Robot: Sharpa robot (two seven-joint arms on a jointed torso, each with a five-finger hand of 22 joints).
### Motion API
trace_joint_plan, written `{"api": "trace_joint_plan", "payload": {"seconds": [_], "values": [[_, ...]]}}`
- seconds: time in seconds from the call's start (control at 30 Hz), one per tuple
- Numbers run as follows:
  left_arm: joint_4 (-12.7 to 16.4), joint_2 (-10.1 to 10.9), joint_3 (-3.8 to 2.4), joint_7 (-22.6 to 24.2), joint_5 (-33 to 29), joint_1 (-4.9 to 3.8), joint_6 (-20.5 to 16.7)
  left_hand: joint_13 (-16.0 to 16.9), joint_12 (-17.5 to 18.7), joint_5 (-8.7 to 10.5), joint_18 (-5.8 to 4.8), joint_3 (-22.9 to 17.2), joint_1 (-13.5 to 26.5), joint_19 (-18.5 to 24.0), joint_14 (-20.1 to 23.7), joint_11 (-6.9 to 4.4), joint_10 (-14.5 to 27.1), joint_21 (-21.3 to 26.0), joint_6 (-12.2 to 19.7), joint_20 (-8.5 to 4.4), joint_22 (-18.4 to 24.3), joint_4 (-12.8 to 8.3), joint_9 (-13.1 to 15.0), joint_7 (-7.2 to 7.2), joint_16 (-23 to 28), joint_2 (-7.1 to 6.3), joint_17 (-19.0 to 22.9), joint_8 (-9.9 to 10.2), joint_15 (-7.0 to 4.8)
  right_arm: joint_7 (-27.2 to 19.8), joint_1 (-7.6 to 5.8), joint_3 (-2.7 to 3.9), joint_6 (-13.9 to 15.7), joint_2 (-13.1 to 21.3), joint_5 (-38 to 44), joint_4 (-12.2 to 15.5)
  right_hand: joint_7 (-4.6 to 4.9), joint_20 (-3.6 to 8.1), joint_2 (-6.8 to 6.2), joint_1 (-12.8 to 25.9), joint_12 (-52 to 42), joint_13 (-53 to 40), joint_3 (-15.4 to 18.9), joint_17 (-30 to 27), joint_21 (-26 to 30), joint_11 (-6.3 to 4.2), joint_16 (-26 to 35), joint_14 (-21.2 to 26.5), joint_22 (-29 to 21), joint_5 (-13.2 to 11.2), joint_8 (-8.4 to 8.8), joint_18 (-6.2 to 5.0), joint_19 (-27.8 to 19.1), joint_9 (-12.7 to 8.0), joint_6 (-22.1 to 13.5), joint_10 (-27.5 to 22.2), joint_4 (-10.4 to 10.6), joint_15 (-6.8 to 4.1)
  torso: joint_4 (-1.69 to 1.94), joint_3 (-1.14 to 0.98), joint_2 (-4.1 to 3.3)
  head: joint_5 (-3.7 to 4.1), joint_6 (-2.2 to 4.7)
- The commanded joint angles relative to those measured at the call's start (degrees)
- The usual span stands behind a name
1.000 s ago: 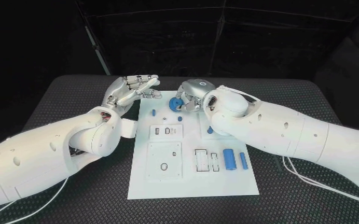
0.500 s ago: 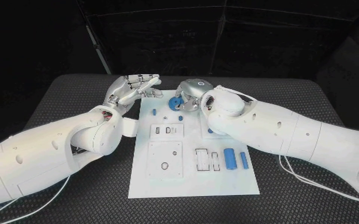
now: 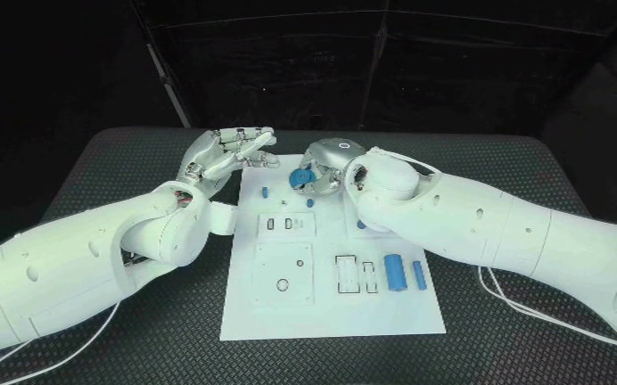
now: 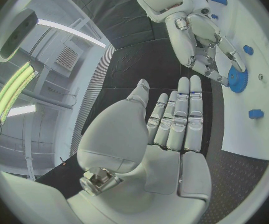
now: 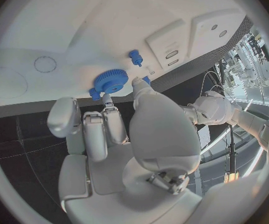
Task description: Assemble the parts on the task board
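The right hand point(image 5: 119, 139) pinched a blue gear point(image 5: 111, 81) against the board point(image 5: 78, 30). A small blue part point(image 5: 134, 57) stood nearby.

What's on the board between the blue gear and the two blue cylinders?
In the head view, between the blue gear and blue cylinders on the task board: a small blue peg and a part-hidden blue piece.

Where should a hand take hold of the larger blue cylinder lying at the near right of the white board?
Across the middle of the larger blue cylinder, from above: it lies flat on the white task board, long sides exposed, a thinner blue cylinder close beside it.
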State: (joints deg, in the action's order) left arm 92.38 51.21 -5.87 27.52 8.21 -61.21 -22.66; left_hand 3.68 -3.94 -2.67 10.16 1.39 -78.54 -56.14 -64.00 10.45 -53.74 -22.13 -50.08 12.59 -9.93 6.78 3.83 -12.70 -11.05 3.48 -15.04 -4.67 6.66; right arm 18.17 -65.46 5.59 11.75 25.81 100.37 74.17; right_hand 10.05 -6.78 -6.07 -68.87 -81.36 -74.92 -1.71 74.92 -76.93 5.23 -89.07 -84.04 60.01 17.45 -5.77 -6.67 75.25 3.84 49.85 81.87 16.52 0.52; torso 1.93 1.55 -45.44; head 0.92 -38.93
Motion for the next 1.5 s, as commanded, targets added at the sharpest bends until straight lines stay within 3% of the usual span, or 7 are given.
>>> {"api": "trace_joint_plan", "payload": {"seconds": [0.03,0.23,0.67,0.87,1.0,1.37,1.5], "values": [[0.09,-0.01,-0.06,0.18,0.23,-0.08,0.66,-0.07,0.30,-0.22,0.16,0.03,-0.09,0.30,0.01,-0.09,0.47,0.12,-0.27,0.14,0.08,-0.39,-0.05,-0.16,0.19,0.31,-0.05,0.17,0.21,-0.23,-0.11,0.01,-1.70,0.33,-1.15,0.31,0.30,-0.30,1.12,2.13,-0.16,-3.82,1.75,13.26,-0.36,0.20,-0.38,-5.56,0.23,2.23,0.15,1.06,0.19,0.13,0.41,0.14,0.11,0.54,0.05,-0.02,-0.03,0.05,0.00],[0.07,0.05,-0.06,0.14,0.23,-0.08,0.64,-0.07,0.30,-0.22,0.16,0.03,-0.09,0.30,0.01,-0.09,0.49,0.12,-0.26,0.15,0.08,-0.40,-0.05,-0.18,0.21,0.32,-0.07,0.19,0.22,0.07,-0.11,0.01,-1.29,0.90,-2.18,0.56,0.21,-0.28,2.15,3.17,-0.36,-4.08,3.03,13.38,-0.46,0.12,-0.42,-5.59,0.38,2.60,0.17,1.09,0.24,0.15,0.89,0.32,0.16,0.50,-0.03,0.00,0.02,0.11,0.09],[-0.13,0.30,-0.06,0.05,0.23,-0.08,0.74,-0.08,0.32,-0.23,0.16,0.00,-0.10,0.33,0.03,-0.05,0.57,0.13,-0.23,0.16,0.09,-0.42,-0.06,-0.23,0.28,0.42,-0.11,0.26,0.23,-5.43,-0.05,0.06,15.20,8.99,-7.97,5.67,0.36,-0.33,2.86,-0.53,-0.22,-3.95,4.87,12.91,-0.25,0.23,-0.27,-5.47,-0.15,5.60,1.14,0.99,-0.13,0.04,0.61,0.15,-0.82,0.57,-0.23,-0.19,0.13,0.61,0.62],[-0.16,0.40,-0.06,-0.03,0.23,-0.07,0.83,-0.08,0.32,-0.23,0.16,-0.04,-0.13,0.34,0.03,-0.04,0.60,0.14,-0.22,0.16,0.09,-0.45,-0.07,-0.24,0.32,0.50,-0.15,0.29,0.24,-12.93,-0.05,0.09,11.96,17.14,-20.33,9.20,-0.64,0.15,0.67,-9.68,-0.33,-4.18,4.54,11.95,0.39,-0.67,0.05,-5.24,-1.40,0.69,-0.16,0.73,-0.83,0.50,3.73,0.30,-6.29,-0.13,-0.33,-0.15,0.18,0.83,1.07],[-0.15,0.39,-0.05,-0.03,0.23,-0.07,0.95,-0.07,0.31,-0.23,0.16,-0.08,-0.22,0.36,0.04,-0.04,0.63,0.14,-0.22,0.17,0.10,-0.53,-0.07,-0.22,0.37,0.54,-0.18,0.32,0.25,-17.08,-0.06,0.09,9.27,21.71,-25.28,9.73,-1.54,0.75,0.40,-13.24,-0.44,-4.42,3.89,11.46,0.65,-1.46,0.23,-5.14,-1.80,0.15,-0.27,0.67,-1.07,0.39,4.36,0.49,-8.80,-0.82,-0.76,-0.27,0.27,1.21,1.19],[-0.61,0.02,-0.05,-0.04,0.23,-0.03,1.13,-0.07,0.29,-0.23,0.16,-0.17,-0.39,0.39,0.06,-0.05,0.65,0.16,-0.25,0.18,0.11,-0.70,-0.06,-0.15,0.47,0.61,-0.25,0.36,0.26,-22.86,0.02,0.07,5.13,26.65,-29.10,5.44,-1.75,1.26,0.07,-14.77,0.17,-3.84,4.19,10.84,1.19,-1.75,0.49,-5.01,-2.63,-0.50,1.52,0.60,-1.48,-0.13,1.60,0.07,-10.24,-1.20,-0.71,-0.52,0.18,1.81,1.34],[-0.87,-0.10,-0.04,-0.06,0.23,0.00,1.18,-0.07,0.29,-0.23,0.16,-0.17,-0.39,0.39,0.06,-0.05,0.65,0.16,-0.25,0.18,0.11,-0.70,-0.06,-0.15,0.47,0.61,-0.25,0.36,0.26,-23.40,0.04,0.07,4.63,26.37,-29.47,4.17,-1.70,1.26,0.17,-14.90,0.20,-3.82,4.16,10.85,1.26,-1.71,0.50,-5.02,-2.74,-0.61,1.77,0.58,-1.53,-0.15,1.08,0.05,-10.30,-1.16,-0.66,-0.25,0.21,2.00,1.23]]}}
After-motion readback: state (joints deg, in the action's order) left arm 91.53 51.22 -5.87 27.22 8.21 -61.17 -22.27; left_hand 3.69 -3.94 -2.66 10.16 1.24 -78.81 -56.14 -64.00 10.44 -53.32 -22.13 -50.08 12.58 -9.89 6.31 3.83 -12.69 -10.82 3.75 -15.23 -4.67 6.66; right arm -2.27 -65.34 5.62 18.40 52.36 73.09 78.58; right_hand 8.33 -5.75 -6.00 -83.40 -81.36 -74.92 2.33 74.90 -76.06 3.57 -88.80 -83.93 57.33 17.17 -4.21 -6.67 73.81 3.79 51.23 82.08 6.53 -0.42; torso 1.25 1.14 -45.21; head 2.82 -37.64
